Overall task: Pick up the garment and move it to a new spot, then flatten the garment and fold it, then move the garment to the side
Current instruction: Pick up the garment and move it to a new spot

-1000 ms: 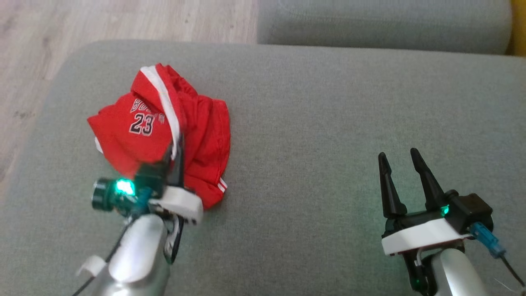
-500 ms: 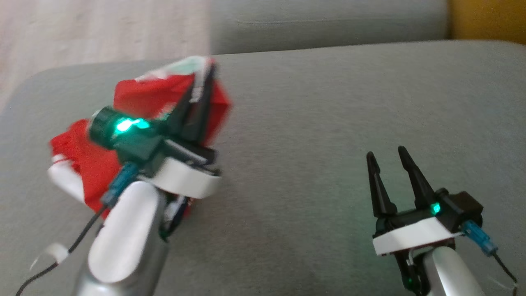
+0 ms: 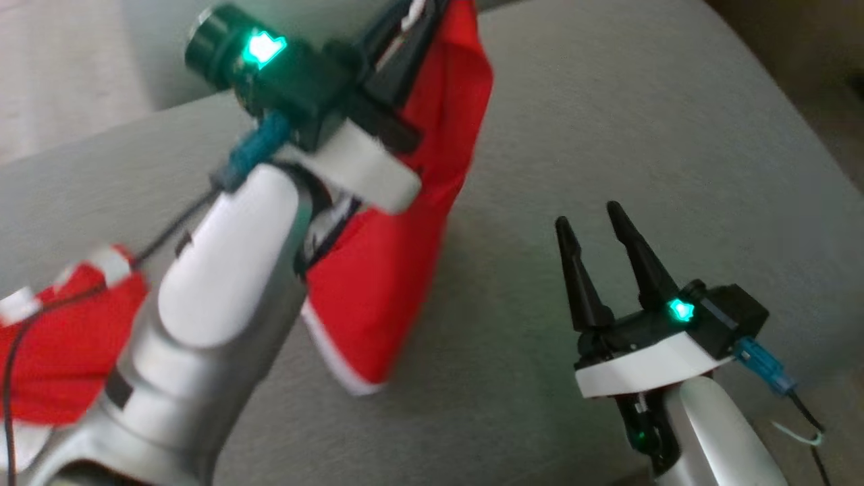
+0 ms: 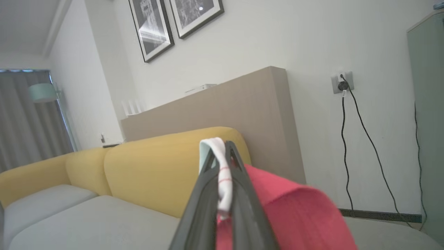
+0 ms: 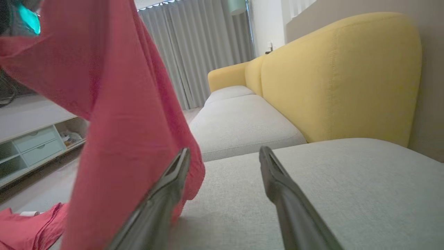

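Observation:
The garment (image 3: 398, 270) is a red jersey with white trim, hanging in the air from my left gripper (image 3: 418, 20) at the top of the head view, its lower end trailing on the grey cushion (image 3: 607, 121). In the left wrist view the left gripper (image 4: 223, 152) is shut on the garment's white hem (image 4: 222, 180), red cloth (image 4: 295, 215) draping to the right. My right gripper (image 3: 594, 226) stands open at the lower right, apart from the cloth. The right wrist view shows its fingers (image 5: 173, 177) spread, with the hanging garment (image 5: 114, 114) just left of them.
The grey cushion is a sofa seat with a yellow backrest (image 5: 340, 80) behind it. Another grey seat (image 5: 239, 121) lies further along. A wall with a socket and cable (image 4: 343, 86) and framed pictures (image 4: 173, 21) stands beyond. Low shelves (image 5: 31, 142) are on the left.
My left gripper has lifted the garment off the cushion and carried it up and to the right. The head camera has shifted too. The right gripper stays open but has moved a little.

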